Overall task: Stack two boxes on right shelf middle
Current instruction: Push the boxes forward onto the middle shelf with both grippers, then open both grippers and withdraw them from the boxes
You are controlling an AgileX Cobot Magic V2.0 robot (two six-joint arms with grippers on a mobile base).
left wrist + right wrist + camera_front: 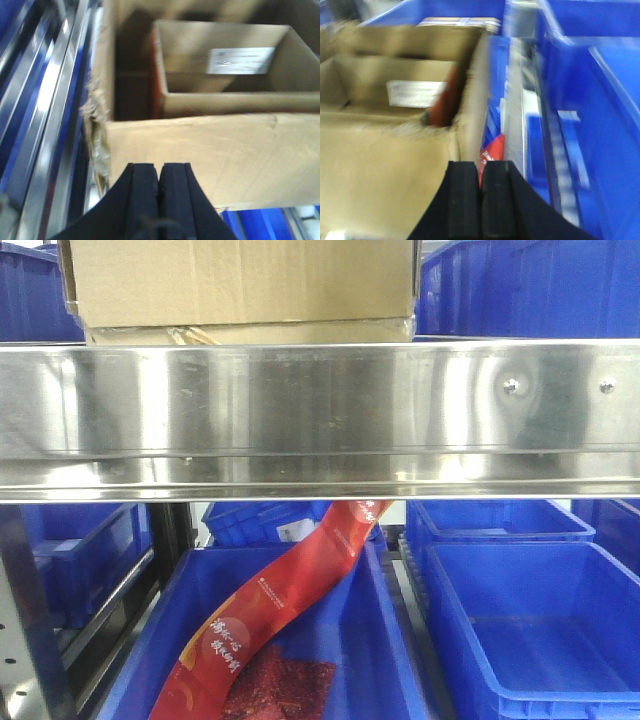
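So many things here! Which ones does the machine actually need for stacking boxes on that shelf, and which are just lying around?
Part of the job:
- upper box
- lower box beneath it
- steel shelf
- left gripper, shut, empty
- right gripper, shut, empty

Just lying about:
- blue bins
- red snack packet in the left bin

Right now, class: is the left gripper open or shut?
Shut: the left gripper has its two black fingers pressed together, nothing between them.

You see blue plastic bins [520, 630] filling the level below the steel rail. Left of the bins, a perforated upright [25, 640] stands. More bins [530, 290] sit above the rail.
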